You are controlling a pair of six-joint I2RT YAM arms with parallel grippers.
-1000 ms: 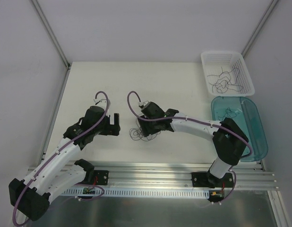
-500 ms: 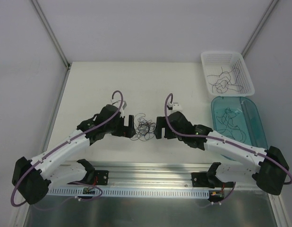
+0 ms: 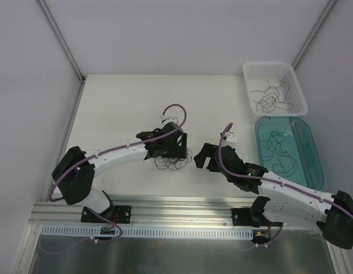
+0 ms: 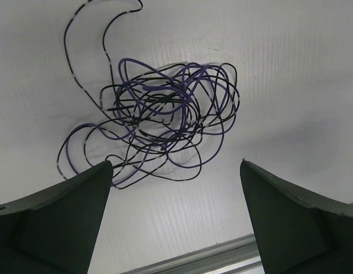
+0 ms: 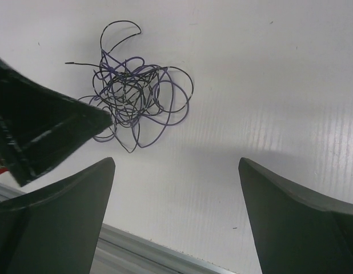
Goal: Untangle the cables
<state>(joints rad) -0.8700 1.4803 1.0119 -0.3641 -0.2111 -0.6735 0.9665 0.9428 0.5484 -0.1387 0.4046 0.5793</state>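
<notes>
white arms (image 3: 119, 153), black joints (image 3: 71, 174), purple cables (image 3: 177, 105)

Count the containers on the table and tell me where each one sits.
2. A white basket sits at the far right corner of the table; a teal tray lies just nearer, along the right edge. No others show.

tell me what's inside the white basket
A few loose, curly dark cables lie on the floor of the white basket. Nothing covers them from above, but the strands are too thin to count.
</notes>
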